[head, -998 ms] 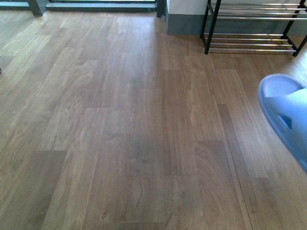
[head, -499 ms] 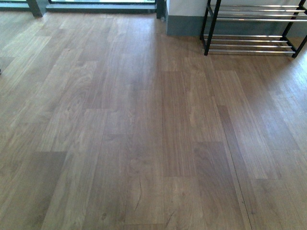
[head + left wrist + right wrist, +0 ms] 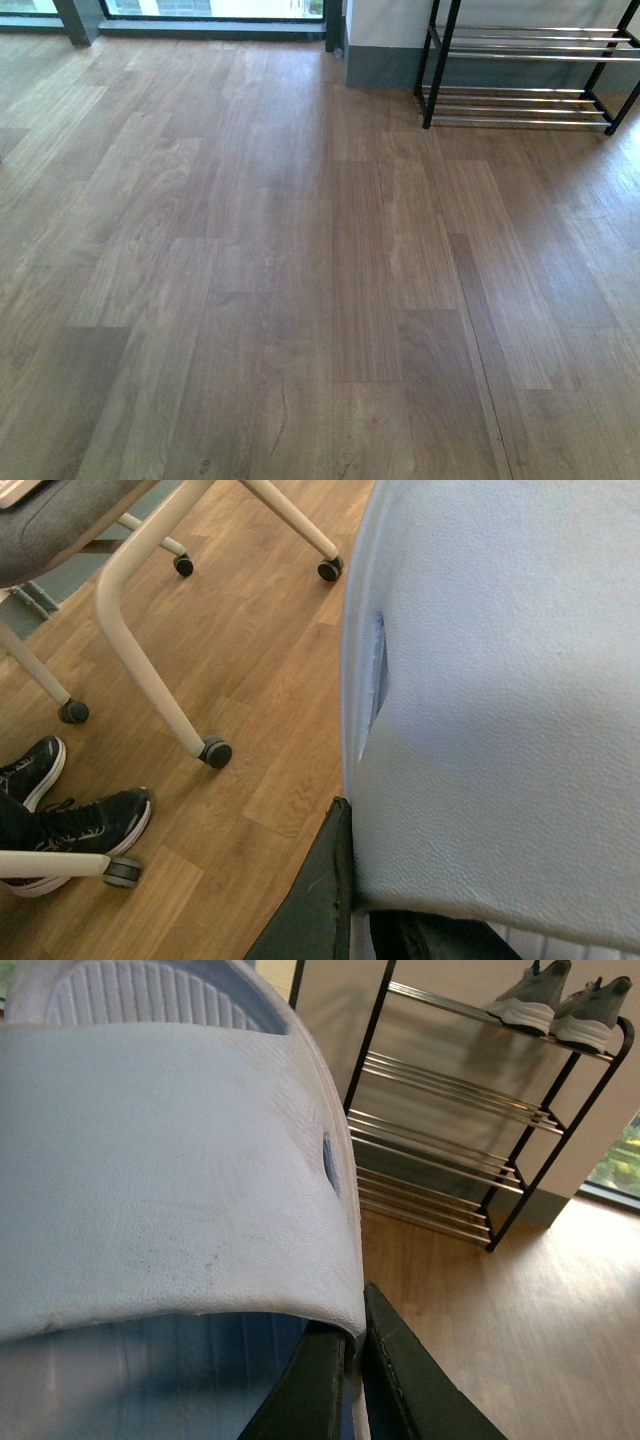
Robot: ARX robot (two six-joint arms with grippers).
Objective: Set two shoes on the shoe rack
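Two grey sneakers (image 3: 558, 1002) with white soles stand side by side on the top tier of the black shoe rack (image 3: 450, 1140), seen in the right wrist view. The front view shows the rack (image 3: 520, 75) at the far right against the wall, its lower chrome bars bare, and neither arm. My right gripper (image 3: 355, 1345) is shut on the strap edge of a pale blue slide sandal (image 3: 170, 1180) held in the air in front of the rack. My left gripper (image 3: 352, 875) is shut on a second pale blue slide sandal (image 3: 500, 680), which fills much of that view.
Wooden floor (image 3: 280, 280) stretches from me to the rack. A grey wall base (image 3: 380, 65) and a window frame (image 3: 200, 28) run along the back. In the left wrist view, white chair legs on castors (image 3: 150, 660) and a person's black sneakers (image 3: 90, 825) stand close by.
A second ago the blue sandal showed at the right edge of the front view; it has left that view. The rack now sits slightly lower in the picture.
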